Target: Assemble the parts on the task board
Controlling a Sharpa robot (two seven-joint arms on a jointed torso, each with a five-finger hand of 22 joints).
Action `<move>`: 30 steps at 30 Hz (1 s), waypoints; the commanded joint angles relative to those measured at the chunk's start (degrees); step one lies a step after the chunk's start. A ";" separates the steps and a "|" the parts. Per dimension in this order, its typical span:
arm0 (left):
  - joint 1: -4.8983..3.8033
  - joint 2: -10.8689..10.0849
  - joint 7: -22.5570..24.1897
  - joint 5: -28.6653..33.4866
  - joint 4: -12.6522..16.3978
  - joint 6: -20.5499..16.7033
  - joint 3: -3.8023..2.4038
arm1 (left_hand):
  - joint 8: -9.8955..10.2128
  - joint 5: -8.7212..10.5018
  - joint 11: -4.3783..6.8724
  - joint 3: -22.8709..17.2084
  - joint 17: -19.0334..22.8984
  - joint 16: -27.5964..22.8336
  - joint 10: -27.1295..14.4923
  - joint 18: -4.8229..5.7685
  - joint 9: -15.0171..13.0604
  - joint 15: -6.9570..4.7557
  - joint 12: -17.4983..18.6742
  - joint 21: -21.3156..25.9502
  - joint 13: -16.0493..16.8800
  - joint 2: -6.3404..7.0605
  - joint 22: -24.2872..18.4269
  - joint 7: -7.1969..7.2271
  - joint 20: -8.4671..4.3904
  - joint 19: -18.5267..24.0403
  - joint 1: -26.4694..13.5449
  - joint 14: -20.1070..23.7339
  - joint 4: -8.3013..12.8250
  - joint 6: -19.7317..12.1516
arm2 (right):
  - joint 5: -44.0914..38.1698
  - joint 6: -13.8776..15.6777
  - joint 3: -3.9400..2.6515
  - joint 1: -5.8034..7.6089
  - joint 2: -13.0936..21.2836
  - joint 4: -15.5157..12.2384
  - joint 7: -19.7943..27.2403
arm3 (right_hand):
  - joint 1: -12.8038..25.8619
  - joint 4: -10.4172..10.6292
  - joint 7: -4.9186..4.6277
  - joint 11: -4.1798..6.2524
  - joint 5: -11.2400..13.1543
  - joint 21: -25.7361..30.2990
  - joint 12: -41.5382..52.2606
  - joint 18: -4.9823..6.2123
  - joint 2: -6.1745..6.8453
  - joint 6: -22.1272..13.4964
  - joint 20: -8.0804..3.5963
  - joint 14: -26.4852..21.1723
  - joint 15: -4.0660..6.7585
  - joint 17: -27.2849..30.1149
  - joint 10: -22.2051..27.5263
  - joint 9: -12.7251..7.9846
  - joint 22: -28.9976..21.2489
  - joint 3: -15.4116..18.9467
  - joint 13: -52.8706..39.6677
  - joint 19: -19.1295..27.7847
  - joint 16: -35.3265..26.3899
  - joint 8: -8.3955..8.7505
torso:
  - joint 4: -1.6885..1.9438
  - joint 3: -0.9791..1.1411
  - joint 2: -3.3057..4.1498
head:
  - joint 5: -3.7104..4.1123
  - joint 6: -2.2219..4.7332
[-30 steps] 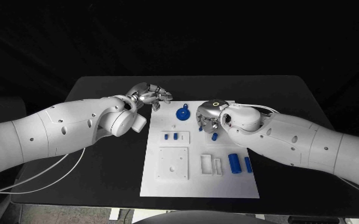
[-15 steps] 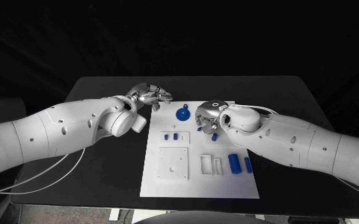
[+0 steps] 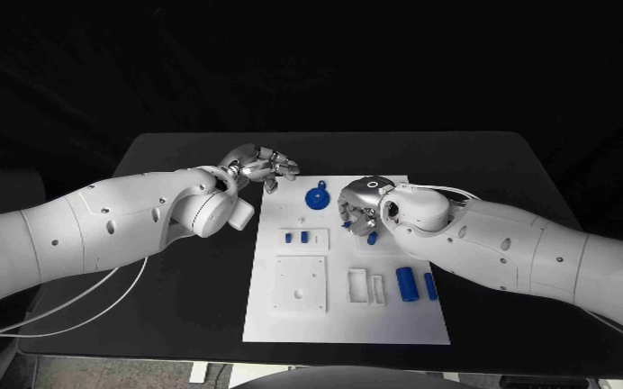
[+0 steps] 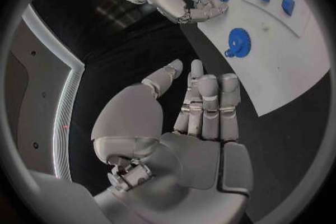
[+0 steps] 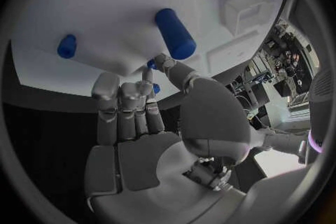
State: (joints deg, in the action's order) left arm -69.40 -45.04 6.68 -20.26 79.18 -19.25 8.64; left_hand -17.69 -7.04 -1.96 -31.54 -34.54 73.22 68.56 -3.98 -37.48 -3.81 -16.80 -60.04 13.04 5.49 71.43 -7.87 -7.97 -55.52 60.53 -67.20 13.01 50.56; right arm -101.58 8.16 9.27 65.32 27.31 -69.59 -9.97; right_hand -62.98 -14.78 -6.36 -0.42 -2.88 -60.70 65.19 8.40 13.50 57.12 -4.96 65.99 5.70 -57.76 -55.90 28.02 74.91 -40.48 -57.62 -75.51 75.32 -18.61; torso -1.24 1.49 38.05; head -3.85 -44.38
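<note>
I am watching the right hand point(image 3: 360, 206) hovering low over the task board point(image 3: 348, 317) on the desk point(image 3: 194, 317). Its wrist view is showing thumb and finger part open beside a small blue part point(image 5: 151, 64). The left hand point(image 3: 260, 167) is idling beside the board, holding nothing, fingers loosely extended. I am counting one blue gear point(image 3: 316, 198) and two blue cylinders point(image 3: 406, 282).

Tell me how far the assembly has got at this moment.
Early stage, it seems. Possibly done: two small blue pieces stand in a raised block. In hand: the right hand is over the task board, fingertips at a small blue part. The left hand hovers off the board, holding nothing. Left: the blue gear and two blue cylinders lie loose on the board.
</note>
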 commanded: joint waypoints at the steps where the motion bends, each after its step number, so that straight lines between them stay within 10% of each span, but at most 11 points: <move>1: -0.03 0.05 0.23 -0.17 0.13 0.70 -0.02 | 0.12 0.32 -1.02 -0.13 -0.01 -0.19 -0.47 -3.71 0.07 0.35 0.19 0.22 0.10 0.37 -0.02 -0.47 -1.12 -0.20 -0.21 0.00 -0.14 -0.04 | -1.41 -1.55 0.26 -0.10 -0.05 0.11 -0.14 | -0.21 -0.03 -0.37 -0.10 0.09 0.37 -0.19 6.60 0.37 -0.57 0.07 -0.13 -0.31 -0.11 0.14 -0.02 0.27 0.37 -0.09 0.37 -0.19 0.16 | -0.03 0.03 0.01 | -0.01 -0.11; 30: -0.04 -0.04 -0.01 -0.41 0.24 0.90 -0.01 | 0.08 0.30 -1.04 -0.22 -0.02 -0.20 -0.50 -3.74 0.10 0.37 0.29 0.24 0.17 0.38 0.01 -0.49 -1.10 -0.18 0.00 0.02 -0.02 -0.13 | -5.39 -0.89 0.61 -0.40 -0.49 0.20 -0.95 | 1.12 4.66 1.29 1.44 0.09 -0.68 0.15 6.60 -2.77 3.62 0.06 1.10 0.96 -0.74 -1.90 0.84 0.56 -2.78 0.27 -0.77 0.02 -1.69 | 0.00 0.01 0.00 | 0.13 -0.25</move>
State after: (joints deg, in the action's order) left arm -69.40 -45.10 6.45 -20.33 79.28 -19.09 8.65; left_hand -17.69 -7.04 -2.17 -31.54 -34.54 73.22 68.35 -3.97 -37.44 -3.81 -16.80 -60.06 13.13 5.49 71.42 -8.19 -7.96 -55.70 60.53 -67.20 13.02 50.45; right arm -105.11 8.27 9.61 65.28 26.91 -69.64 -10.31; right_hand -62.12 -10.58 -5.13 0.95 -2.88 -61.18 65.18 8.40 10.82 60.23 -4.88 66.98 6.44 -58.45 -57.47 28.96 74.90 -43.25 -57.39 -75.90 75.31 -19.95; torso -1.23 1.47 38.05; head -3.72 -44.57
